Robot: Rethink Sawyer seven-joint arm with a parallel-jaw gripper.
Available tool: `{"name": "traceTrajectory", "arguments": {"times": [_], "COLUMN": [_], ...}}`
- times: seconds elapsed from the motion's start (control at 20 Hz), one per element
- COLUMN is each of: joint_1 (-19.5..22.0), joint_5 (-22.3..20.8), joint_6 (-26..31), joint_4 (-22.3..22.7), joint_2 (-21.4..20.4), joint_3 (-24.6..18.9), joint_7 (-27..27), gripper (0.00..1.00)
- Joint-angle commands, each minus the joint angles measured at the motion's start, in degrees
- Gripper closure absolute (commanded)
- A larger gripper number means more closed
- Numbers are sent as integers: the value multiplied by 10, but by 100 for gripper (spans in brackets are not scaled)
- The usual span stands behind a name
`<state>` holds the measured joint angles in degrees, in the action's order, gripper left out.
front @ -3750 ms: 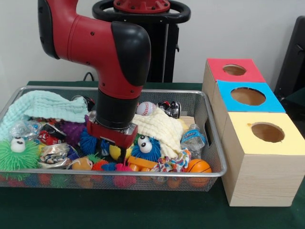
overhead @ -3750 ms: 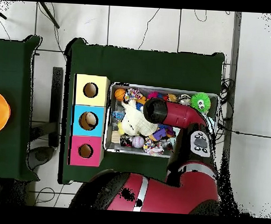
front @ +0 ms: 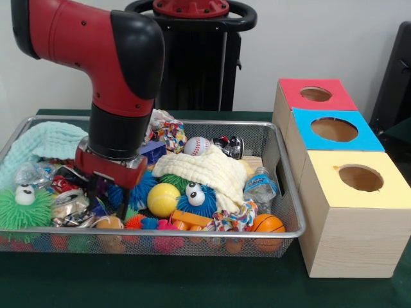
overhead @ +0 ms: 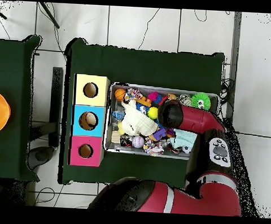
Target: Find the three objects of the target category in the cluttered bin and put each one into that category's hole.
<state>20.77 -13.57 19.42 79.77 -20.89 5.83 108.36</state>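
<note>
The bin sits on the green table, heaped with toys: a yellow ball, a blue fuzzy creature with googly eyes, a baseball, a small basketball in the corner nearest the boxes, a green spiky ball with eyes at the opposite end, a cream knitted cloth draped over the middle, a mint towel spilling over the far corner, a small water bottle whose label I cannot read, and knotted rope toys. The arm reaches down into the bin's middle, and the end effector is buried among the toys; it is open. Beside the bin stand three wooden boxes in a row. Each has a hole in its top; the red-topped box is the one farthest toward the robot's edge of the table, with the blue box next and the yellow box nearest me. All three holes show tan wood inside, their contents hidden.
</note>
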Motion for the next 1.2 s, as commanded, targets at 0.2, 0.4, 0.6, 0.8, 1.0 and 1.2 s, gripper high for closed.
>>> {"name": "traceTrajectory", "arguments": {"times": [0.2,0.4,0.6,0.8,1.0,1.2], "joint_1": [17,22,25,29,33,35], "joint_5": [-36,-58,-74,-87,-91,-92], "joint_6": [-158,-199,-223,-238,-242,-241], "joint_4": [34,34,37,39,40,41], "joint_2": [33,35,35,36,37,37], "joint_3": [-73,-77,-77,-80,-83,-86], "joint_7": [51,41,47,51,54,56], "gripper": [0,0,0,0,0,0]}}
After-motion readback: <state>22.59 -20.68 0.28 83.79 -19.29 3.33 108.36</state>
